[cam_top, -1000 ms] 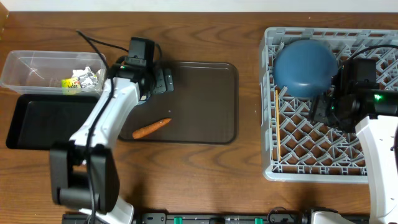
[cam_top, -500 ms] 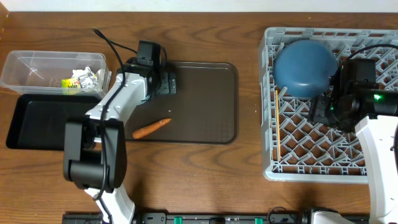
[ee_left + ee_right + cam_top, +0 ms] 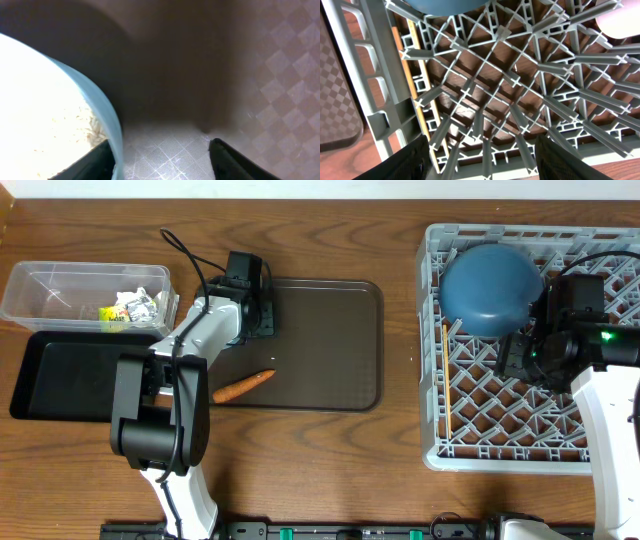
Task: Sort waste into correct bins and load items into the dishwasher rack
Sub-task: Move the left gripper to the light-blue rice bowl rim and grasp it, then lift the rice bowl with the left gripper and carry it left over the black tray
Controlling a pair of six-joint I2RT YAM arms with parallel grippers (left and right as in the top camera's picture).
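Note:
My left gripper [image 3: 264, 314] is low over the far left corner of the brown serving tray [image 3: 340, 340]. In the left wrist view its jaws [image 3: 160, 150] are open astride the rim of the small light blue bowl [image 3: 102, 112], which holds loose white rice [image 3: 60, 135]; the overhead view hides this bowl. The orange carrot [image 3: 243, 386] lies on the tray, nearer the front. My right gripper [image 3: 520, 360] is open and empty above the grey rack floor [image 3: 482, 150]. The large dark blue bowl [image 3: 490, 288] sits upside down in the rack [image 3: 432, 330]. A chopstick [image 3: 412, 85] lies along the rack's left side.
The clear tub [image 3: 40, 285] at the far left holds the yellow-green wrapper [image 3: 112, 313] and white tissue [image 3: 140, 302]. The black tray [image 3: 70, 375] lies just in front of it. A pale pink cup [image 3: 620, 20] shows at the right wrist view's edge.
My left gripper has shifted a little right and farther onto the brown tray's corner, and the arm has swung round behind it. The right arm has not moved.

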